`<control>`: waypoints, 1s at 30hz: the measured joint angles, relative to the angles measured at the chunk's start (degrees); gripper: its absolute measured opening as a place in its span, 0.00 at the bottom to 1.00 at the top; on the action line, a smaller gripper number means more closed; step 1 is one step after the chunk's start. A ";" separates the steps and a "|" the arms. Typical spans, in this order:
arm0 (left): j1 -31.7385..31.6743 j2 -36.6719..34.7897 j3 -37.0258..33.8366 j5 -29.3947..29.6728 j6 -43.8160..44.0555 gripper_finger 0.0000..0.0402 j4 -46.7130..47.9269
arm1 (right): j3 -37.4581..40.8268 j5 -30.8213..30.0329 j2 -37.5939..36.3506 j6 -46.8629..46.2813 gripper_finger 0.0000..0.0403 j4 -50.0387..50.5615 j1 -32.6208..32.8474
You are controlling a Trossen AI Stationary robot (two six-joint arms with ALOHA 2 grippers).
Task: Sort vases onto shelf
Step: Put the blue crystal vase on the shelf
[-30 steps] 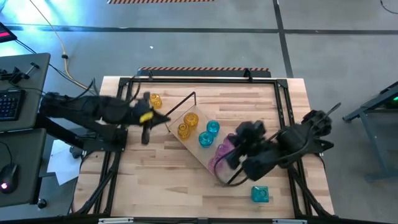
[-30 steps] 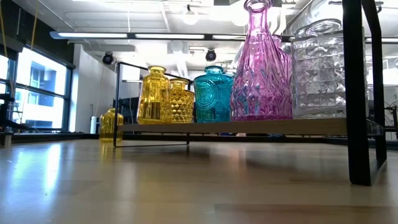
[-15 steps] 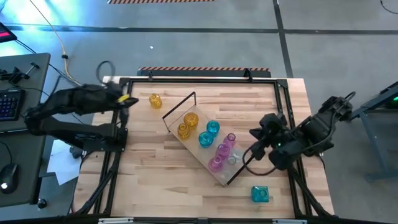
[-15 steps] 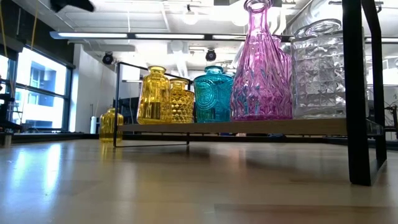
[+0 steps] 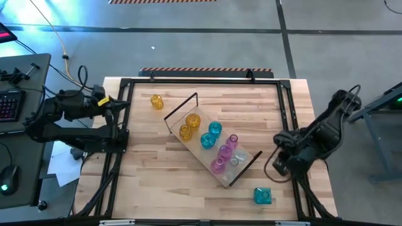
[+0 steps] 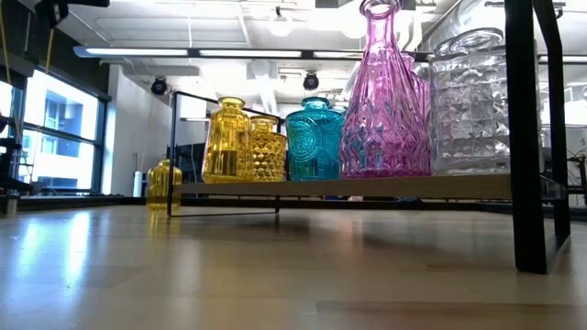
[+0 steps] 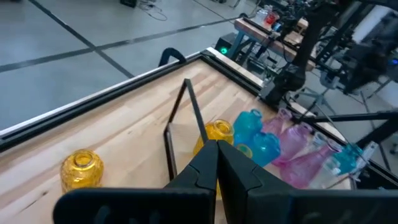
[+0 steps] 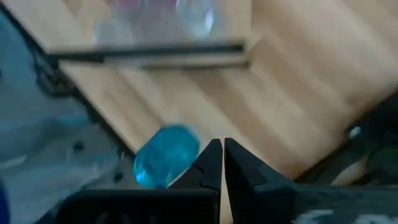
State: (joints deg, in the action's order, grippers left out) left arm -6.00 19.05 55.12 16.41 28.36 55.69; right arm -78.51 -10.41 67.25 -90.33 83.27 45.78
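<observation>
The shelf [image 5: 248,164], a light-wood board on black frame loops, lies slantwise across the middle of the table. On it stand two amber vases [image 5: 188,125], two teal vases [image 5: 211,134], several pink vases [image 5: 224,152] and at least two clear vases [image 5: 235,161]. Another amber vase [image 5: 156,102] stands alone on the tabletop beyond the shelf's far-left end. A teal vase [image 5: 262,196] stands alone near the front right corner. My left gripper [image 5: 127,101] is shut and empty over the table's left edge. My right gripper [image 5: 280,167] is shut and empty by the right edge, above the lone teal vase [image 8: 166,155].
A black metal frame [image 5: 201,80] runs round the tabletop. A desk with a keyboard [image 5: 9,103] stands off the left side. Bare tabletop lies in front of the shelf and at the far right.
Both grippers have drawn away from the shelf, shut all the while. The left one has gone from beside the amber vases back to the table's left edge. The right one has gone from over the pink and clear vases to the right edge. No vase has moved.
</observation>
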 joint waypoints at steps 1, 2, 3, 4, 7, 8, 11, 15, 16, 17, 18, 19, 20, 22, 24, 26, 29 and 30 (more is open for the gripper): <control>0.00 0.07 -0.01 0.46 0.00 0.00 0.01 | 0.65 1.08 0.27 -0.33 0.00 -1.56 0.69; 0.00 0.22 -0.01 0.69 -0.01 0.00 -0.01 | 1.28 1.74 0.66 -0.71 0.00 -3.74 1.23; 0.00 0.42 -0.01 0.73 -0.02 0.00 0.01 | 1.89 2.03 1.17 -0.93 0.00 -6.37 1.75; 0.00 0.62 -0.01 0.73 -0.04 0.00 0.01 | 2.37 2.16 1.76 -1.18 0.00 -8.58 2.19; 0.02 0.74 -0.01 0.76 -0.04 0.00 0.01 | 2.94 1.87 3.79 -1.18 0.00 -13.25 3.01; 0.02 0.74 -0.01 0.73 -0.04 0.00 0.01 | 2.96 1.61 4.66 -1.30 0.00 -13.65 3.19; 0.02 0.74 -0.01 0.73 -0.04 0.00 0.04 | 3.05 1.49 7.48 -2.35 0.00 -15.38 3.54; 0.02 0.74 -0.01 0.73 -0.05 0.00 0.55 | 3.05 4.05 11.84 -3.48 0.00 -15.94 4.21; 0.02 0.74 -0.01 0.73 -0.11 0.00 0.66 | 3.05 5.15 13.03 -3.47 0.00 -15.69 4.44; 0.02 0.74 -0.01 0.73 -0.51 0.00 0.69 | 3.05 6.31 14.17 -3.45 0.00 -15.57 4.71; 0.02 0.74 -0.01 0.73 -1.18 0.00 0.70 | 3.05 7.84 15.31 -3.45 0.00 -15.61 4.99; 0.02 0.74 -0.01 0.71 -1.85 0.00 0.73 | 3.05 9.55 16.31 -3.49 0.00 -15.61 5.23; 0.02 0.73 -0.01 0.71 -2.43 0.00 0.73 | 3.05 11.60 17.30 -4.11 0.00 -15.70 5.38; 0.02 0.74 -0.01 0.73 -3.33 0.00 0.79 | 3.05 15.85 18.89 -5.64 0.00 -16.81 5.39; 0.02 0.73 -0.01 0.73 -4.14 0.00 0.78 | 3.05 17.59 19.97 -5.88 0.00 -19.47 5.39; 0.02 0.73 -0.01 0.73 -4.92 0.00 0.80 | 3.05 16.25 20.60 -7.31 0.00 -21.74 5.39; 0.02 0.74 -0.01 0.73 -4.94 0.00 0.80 | 3.05 12.84 20.94 -9.26 0.01 -23.66 5.39; 0.02 0.74 -0.01 0.73 -4.94 0.00 0.80 | 3.03 11.85 20.93 -9.89 0.02 -24.00 5.37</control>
State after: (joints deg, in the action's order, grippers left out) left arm -5.98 19.79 55.11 17.15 23.42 56.49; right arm -75.48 1.43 88.18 -100.21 59.27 51.16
